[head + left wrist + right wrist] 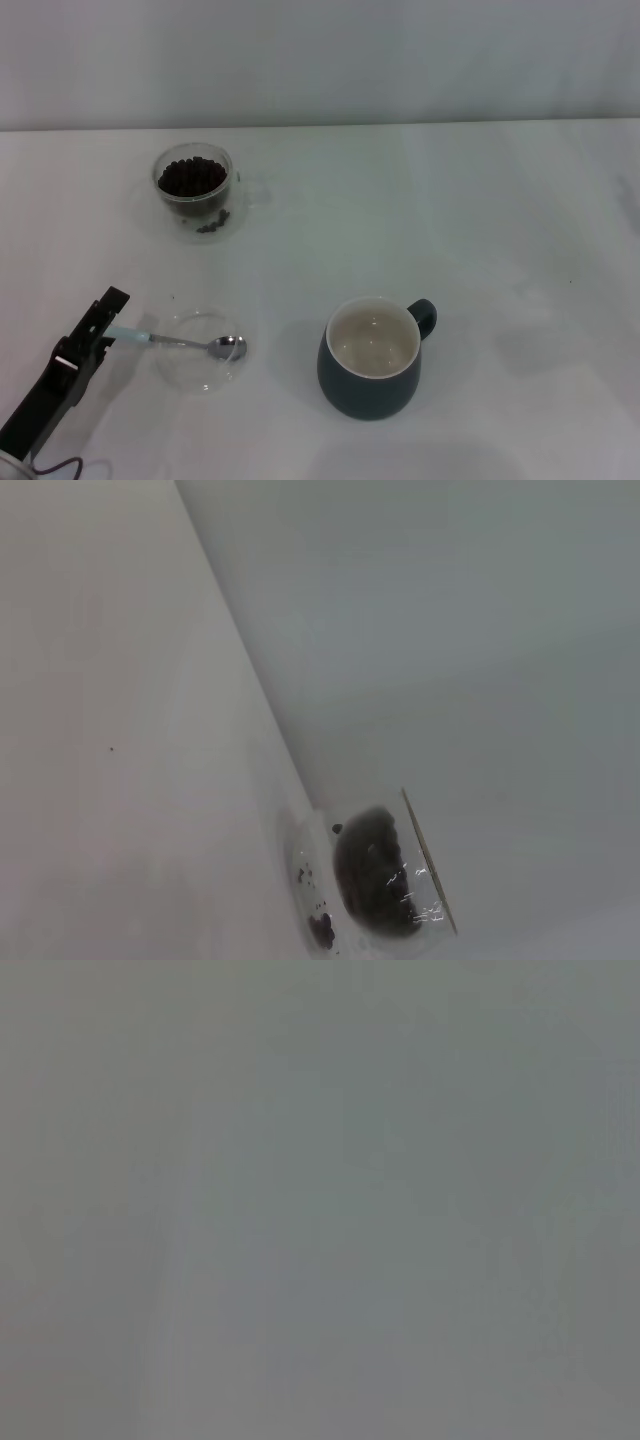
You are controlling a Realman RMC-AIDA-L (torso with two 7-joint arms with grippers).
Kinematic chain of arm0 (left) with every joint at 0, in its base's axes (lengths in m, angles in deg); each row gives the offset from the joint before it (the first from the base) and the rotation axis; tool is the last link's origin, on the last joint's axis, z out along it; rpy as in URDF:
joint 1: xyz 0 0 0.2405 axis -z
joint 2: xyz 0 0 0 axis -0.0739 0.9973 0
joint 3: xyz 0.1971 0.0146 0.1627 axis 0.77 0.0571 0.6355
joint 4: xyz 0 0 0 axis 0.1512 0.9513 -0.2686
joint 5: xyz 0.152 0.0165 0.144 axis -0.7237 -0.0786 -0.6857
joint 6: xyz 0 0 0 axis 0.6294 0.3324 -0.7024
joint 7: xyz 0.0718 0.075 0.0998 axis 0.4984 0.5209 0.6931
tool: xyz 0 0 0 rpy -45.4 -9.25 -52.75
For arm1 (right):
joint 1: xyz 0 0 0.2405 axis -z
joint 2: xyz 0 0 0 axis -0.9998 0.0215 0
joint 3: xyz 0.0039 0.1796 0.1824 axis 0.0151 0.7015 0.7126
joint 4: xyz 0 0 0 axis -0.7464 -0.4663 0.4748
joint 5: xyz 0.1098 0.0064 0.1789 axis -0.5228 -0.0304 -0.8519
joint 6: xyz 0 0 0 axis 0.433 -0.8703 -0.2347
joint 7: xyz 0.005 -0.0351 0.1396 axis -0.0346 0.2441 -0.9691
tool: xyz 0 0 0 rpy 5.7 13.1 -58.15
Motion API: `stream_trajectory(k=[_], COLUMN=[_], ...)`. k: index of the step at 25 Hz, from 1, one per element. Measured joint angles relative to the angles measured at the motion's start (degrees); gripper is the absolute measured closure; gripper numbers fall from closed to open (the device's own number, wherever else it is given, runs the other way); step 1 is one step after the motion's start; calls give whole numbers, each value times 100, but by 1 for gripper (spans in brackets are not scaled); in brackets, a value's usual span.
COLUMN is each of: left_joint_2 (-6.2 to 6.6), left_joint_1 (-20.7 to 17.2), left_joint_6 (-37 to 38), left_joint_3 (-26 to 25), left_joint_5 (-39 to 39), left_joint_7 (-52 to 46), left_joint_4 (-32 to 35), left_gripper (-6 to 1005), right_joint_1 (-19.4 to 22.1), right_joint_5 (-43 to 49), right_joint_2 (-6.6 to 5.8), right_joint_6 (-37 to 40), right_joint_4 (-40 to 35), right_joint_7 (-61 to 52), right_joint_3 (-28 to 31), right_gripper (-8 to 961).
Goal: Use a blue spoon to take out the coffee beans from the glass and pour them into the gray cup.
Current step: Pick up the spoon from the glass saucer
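Nearest the robot, at the left near corner of the white table, the left gripper reaches in low from the left edge. Its dark fingers are open at the handle end of the blue spoon, not gripping the pale blue handle. The spoon lies nearly level, pointing right, with its shiny metal bowl over the right part of a flat clear glass dish that sits on the table just right of the gripper. No beans can be made out in the spoon's bowl.

To the right of the dish, near the middle of the table and well apart from the spoon, stands the gray cup. It is upright, its cream inside looks bare, and its loop handle points to the far right.

Farther back on the left stands the glass, upright and holding a heap of coffee beans, with a few loose ones low in its near side. The left wrist view shows the same glass and its dark beans.

The right gripper is out of view.
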State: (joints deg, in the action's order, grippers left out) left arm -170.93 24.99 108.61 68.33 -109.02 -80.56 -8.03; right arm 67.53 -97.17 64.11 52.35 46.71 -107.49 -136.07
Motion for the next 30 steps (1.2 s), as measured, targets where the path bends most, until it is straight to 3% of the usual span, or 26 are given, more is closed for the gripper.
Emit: stream_trajectory(k=[26,30], left_joint_2=[33,33], left_joint_1=[86,58], left_joint_6=[-60,-63], left_joint_3=[1,1], left_joint_5=[-162,-154], left_joint_7=[-71,-105], left_joint_4=[5,2], left_gripper=[343,495], right_joint_1=[120,122], right_joint_5=[5,4], right_joint_2=[97,109], right_joint_6=[177,177], right_joint_4=[1,8], right_joint_7=[0,0], right_joint_3=[-19,-26], right_gripper=[378,377])
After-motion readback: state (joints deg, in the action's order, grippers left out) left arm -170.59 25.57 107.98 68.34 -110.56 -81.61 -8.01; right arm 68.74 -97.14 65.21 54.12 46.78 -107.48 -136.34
